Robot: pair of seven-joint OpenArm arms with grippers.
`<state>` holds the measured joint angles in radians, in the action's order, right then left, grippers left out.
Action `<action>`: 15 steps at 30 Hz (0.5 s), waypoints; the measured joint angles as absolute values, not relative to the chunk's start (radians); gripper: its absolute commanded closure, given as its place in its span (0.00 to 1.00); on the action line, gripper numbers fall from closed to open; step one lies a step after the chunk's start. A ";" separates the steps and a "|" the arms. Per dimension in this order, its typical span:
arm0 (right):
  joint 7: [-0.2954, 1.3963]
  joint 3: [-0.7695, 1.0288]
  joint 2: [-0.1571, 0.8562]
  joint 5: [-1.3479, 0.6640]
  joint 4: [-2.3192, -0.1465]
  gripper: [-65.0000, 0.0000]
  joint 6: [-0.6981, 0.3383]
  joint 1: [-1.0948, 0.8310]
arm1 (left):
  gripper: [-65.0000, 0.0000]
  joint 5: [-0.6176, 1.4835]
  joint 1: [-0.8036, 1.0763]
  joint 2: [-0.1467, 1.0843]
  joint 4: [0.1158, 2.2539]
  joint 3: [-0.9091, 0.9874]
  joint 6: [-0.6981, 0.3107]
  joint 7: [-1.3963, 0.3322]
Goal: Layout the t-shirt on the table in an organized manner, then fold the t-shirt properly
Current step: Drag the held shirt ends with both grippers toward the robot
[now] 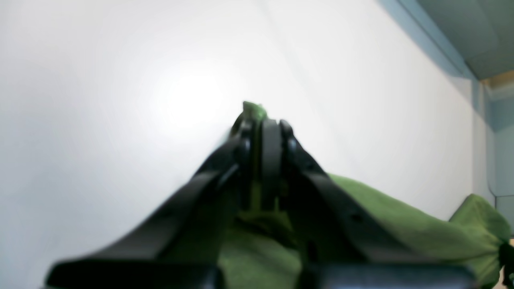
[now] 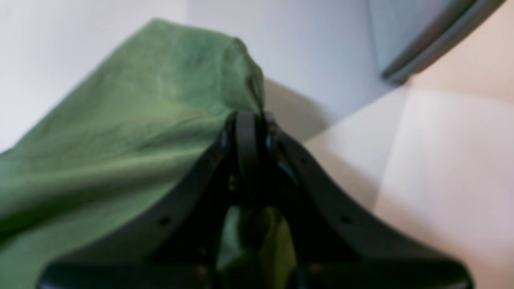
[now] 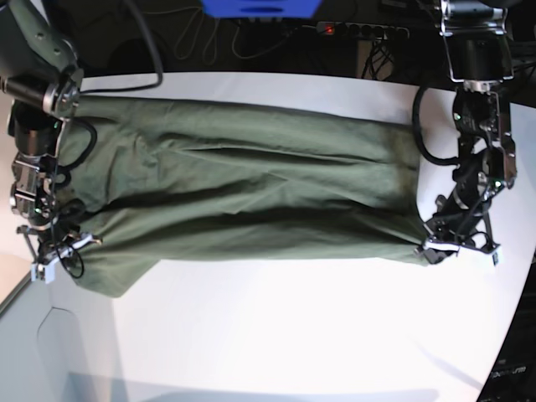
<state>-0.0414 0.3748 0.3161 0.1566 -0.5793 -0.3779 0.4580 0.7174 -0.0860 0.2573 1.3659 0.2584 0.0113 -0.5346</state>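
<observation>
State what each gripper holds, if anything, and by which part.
Both hold the t-shirt: the left gripper and the right gripper are each shut on one end of its near edge.

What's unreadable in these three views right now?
- Left wrist: left gripper blurred; the pinched t-shirt hem is hidden behind its fingers.
- Right wrist: right gripper blurred, covering the held cloth.
- Base: sleeves and collar can't be told apart in the folds; the table is cut off by the frame's bottom edge.

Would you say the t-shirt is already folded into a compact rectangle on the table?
No, the t-shirt is stretched out wide across the table, held between the two grippers.
</observation>
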 measured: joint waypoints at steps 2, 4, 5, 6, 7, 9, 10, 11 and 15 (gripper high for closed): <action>-0.033 0.375 0.307 0.160 -0.673 1.00 -0.379 0.419 | 1.00 0.718 -0.086 0.257 1.386 0.258 0.011 -0.538; -0.033 0.378 0.284 0.160 -0.759 1.00 -0.381 0.384 | 1.00 0.720 -0.086 0.257 1.397 0.258 0.010 -0.534; -0.031 0.376 0.276 0.160 -0.793 1.00 -0.392 0.369 | 1.00 0.720 -0.086 0.257 1.398 0.258 0.009 -0.535; -0.030 0.375 0.269 0.161 -0.824 1.00 -0.407 0.356 | 1.00 0.719 -0.086 0.257 1.398 0.258 0.009 -0.535; -0.030 0.375 0.262 0.160 -0.849 1.00 -0.421 0.347 | 1.00 0.719 -0.086 0.257 1.398 0.258 0.009 -0.537; -0.030 0.375 0.246 0.160 -0.899 1.00 -0.424 0.327 | 1.00 0.720 -0.086 0.257 1.399 0.258 0.008 -0.535; -0.030 0.374 0.243 0.159 -0.925 1.00 -0.426 0.315 | 1.00 0.719 -0.084 0.257 1.404 0.258 0.010 -0.535; -0.030 0.374 0.241 0.159 -0.952 1.00 -0.429 0.300 | 1.00 0.717 -0.082 0.258 1.414 0.258 0.012 -0.537; -0.029 0.378 0.238 0.160 -1.029 1.00 -0.429 0.249 | 1.00 0.720 -0.081 0.258 1.473 0.258 0.011 -0.538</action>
<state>-0.0288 0.3779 0.2378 0.1600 -1.0294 -0.4290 0.2485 0.7197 -0.0807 0.2577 1.4734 0.2584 0.0113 -0.5377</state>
